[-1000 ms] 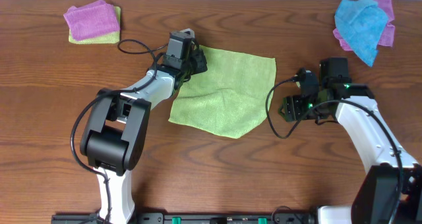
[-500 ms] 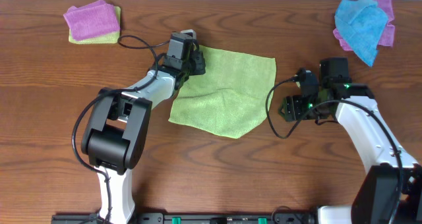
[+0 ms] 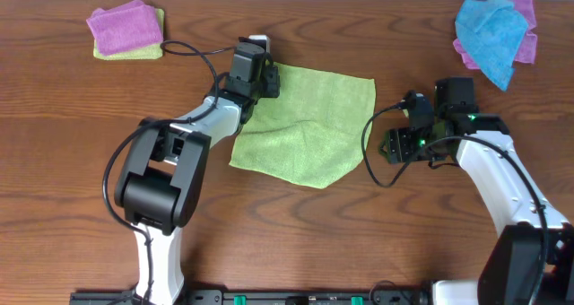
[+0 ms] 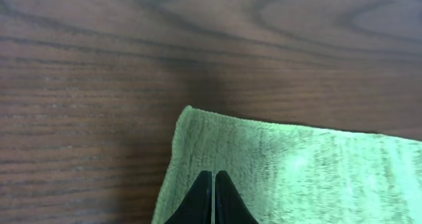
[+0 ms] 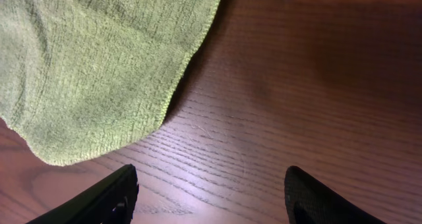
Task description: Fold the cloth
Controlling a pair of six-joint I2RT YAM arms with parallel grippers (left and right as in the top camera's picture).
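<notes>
The lime-green cloth (image 3: 305, 130) lies spread flat on the wooden table, a little rumpled along its near edge. My left gripper (image 3: 265, 79) is shut, its tips low over the cloth's far-left corner. In the left wrist view the two black fingers (image 4: 204, 201) sit pressed together above the cloth (image 4: 297, 171), just inside that corner, and no fabric shows between them. My right gripper (image 3: 389, 148) stands open over bare wood, right of the cloth's right edge. The right wrist view shows the cloth (image 5: 99, 72) ahead and to the left of the wide-spread gripper (image 5: 208, 197).
A magenta cloth on a yellow-green one (image 3: 126, 29) lies at the far left corner. A blue cloth over pink ones (image 3: 493, 31) sits at the far right. Black cables loop beside both wrists.
My left gripper has shifted slightly toward the far side of the table, staying shut. The cloth and the right arm have not moved.
</notes>
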